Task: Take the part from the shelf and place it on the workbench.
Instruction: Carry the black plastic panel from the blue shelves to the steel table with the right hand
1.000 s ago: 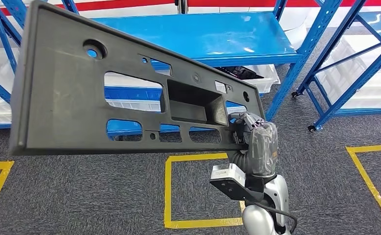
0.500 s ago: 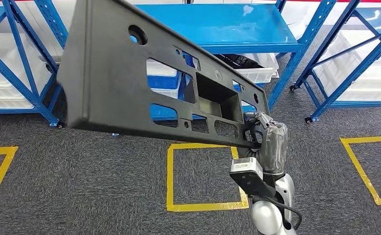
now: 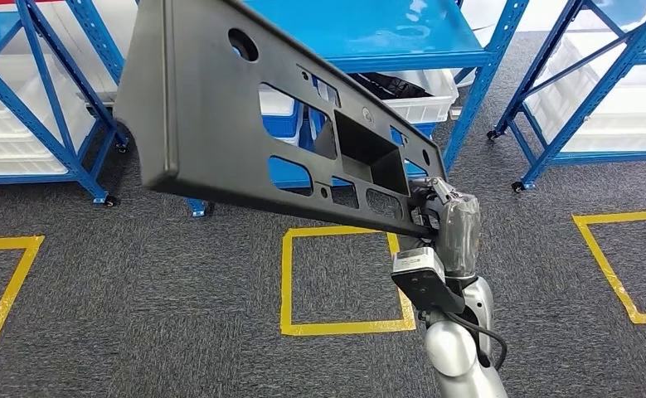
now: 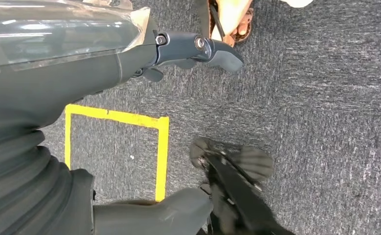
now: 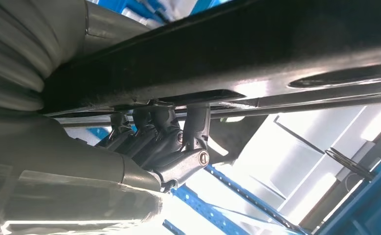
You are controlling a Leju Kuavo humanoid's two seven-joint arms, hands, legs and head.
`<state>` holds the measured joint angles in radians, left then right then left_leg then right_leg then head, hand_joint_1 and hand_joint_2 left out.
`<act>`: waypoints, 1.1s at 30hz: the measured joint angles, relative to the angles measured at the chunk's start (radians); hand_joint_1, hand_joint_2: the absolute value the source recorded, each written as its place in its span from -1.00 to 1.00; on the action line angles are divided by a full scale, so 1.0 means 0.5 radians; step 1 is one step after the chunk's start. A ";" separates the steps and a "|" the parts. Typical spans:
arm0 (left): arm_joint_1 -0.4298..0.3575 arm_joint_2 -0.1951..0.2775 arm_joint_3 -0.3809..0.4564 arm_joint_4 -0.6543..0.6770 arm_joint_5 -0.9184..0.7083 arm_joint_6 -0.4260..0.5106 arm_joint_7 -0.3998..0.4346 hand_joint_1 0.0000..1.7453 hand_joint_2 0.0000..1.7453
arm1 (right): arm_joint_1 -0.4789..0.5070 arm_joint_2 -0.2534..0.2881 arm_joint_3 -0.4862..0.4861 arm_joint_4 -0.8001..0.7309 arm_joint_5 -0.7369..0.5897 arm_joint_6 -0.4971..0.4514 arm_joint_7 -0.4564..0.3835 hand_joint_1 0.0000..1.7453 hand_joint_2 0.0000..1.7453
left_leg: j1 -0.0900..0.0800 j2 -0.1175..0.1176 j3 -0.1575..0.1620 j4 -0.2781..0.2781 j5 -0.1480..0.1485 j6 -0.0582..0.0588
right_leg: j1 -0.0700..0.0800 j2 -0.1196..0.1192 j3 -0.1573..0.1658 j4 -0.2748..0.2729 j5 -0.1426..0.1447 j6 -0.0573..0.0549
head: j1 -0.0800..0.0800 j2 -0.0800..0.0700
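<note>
Right hand [image 3: 435, 211] clamped on one end of the long black panel [image 3: 245, 124], left hand [image 4: 188, 49] loose, holding nothing. Could twist free, being gripped so far off-centre. Could clip the blue shelf [image 3: 502, 50]

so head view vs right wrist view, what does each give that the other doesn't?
Head view alone: the whole black panel with its cutouts, held tilted at one end by the right hand, plus the blue shelf, white bins and yellow floor squares.

Right wrist view alone: dark fingers hooked onto the panel's edge from beneath.

Both: the panel in the right hand, with blue racking behind.
</note>
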<state>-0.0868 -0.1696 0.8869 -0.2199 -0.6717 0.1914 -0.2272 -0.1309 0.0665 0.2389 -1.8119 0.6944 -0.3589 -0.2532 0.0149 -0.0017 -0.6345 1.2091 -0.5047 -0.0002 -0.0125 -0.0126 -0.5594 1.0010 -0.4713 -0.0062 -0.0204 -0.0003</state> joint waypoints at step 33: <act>-0.028 0.060 0.003 -0.005 0.003 -0.013 -0.062 -1.00 1.00 | -0.049 -0.051 -0.001 0.032 -0.028 -0.006 0.047 1.00 1.00 | -0.006 0.000 0.200 -0.304 -0.004 0.075 | 0.032 0.018 -0.059 0.027 0.041 -0.002 | 0.016 0.000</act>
<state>-0.1007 -0.1395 0.8886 -0.2226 -0.6703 0.1851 -0.2581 -0.1556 0.0412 0.2386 -1.7960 0.6806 -0.3617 -0.2298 0.0116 -0.0015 -0.5344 1.0571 -0.5066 0.0371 0.0034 -0.0037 -0.5890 1.0145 -0.4508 -0.0070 -0.0123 -0.0003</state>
